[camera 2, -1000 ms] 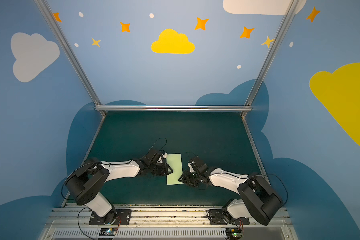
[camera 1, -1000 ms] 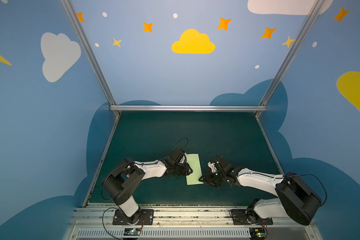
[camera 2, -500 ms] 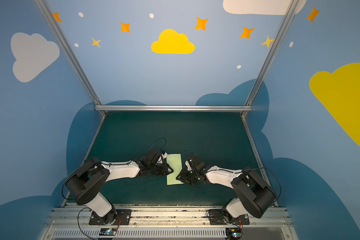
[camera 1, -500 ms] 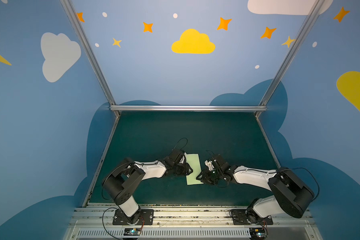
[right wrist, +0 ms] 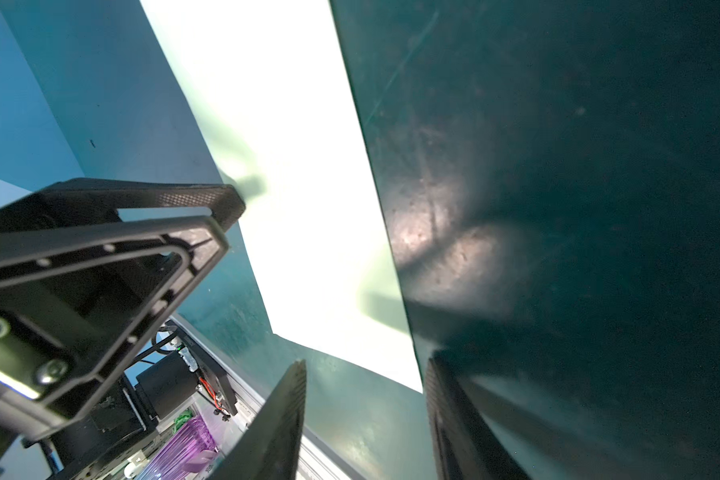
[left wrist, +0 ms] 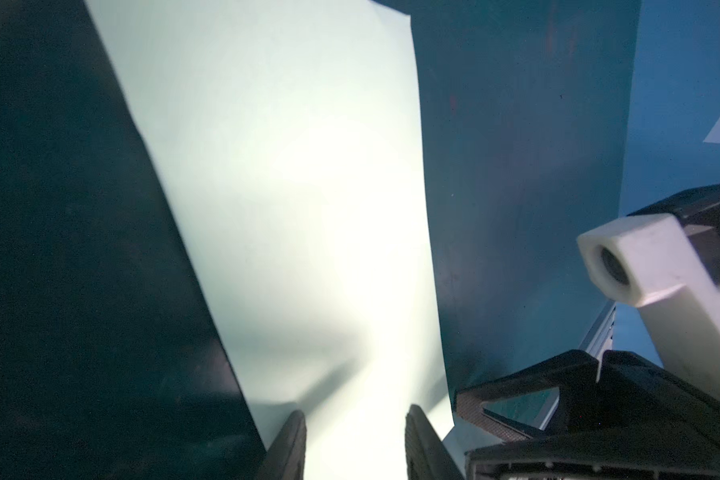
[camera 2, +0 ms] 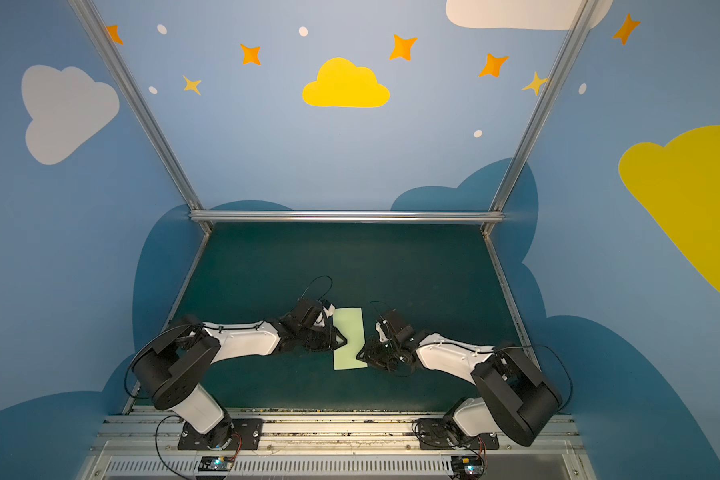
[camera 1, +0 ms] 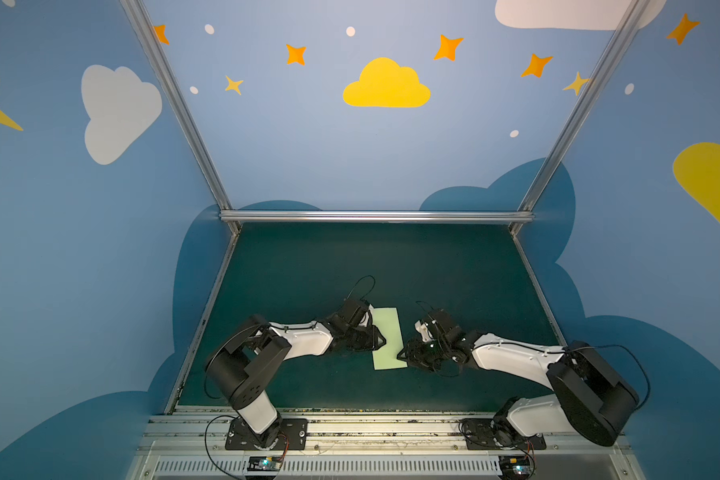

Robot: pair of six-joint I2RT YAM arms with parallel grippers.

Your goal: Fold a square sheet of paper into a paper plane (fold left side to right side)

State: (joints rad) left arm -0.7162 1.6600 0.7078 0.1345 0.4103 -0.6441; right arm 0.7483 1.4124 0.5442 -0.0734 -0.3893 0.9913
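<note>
paper [camera 1: 387,338]: pale green rectangle, flat on mat [camera 1: 350,257], between both grippers
left gripper [left wrist: 354,419]: jaws part open, nothing clamped, tips over paper's left edge
right gripper [right wrist: 366,374]: jaws part open, empty, tips beside paper's right edge, near its front corner

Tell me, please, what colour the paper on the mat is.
The paper is plain pale green, clearest in a top view.

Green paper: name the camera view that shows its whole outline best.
Both top views: the paper shows as a nearly whole narrow rectangle with crisp edges. The left wrist view crops the paper close and blurs it; the right wrist view shows only one end, overexposed.
</note>
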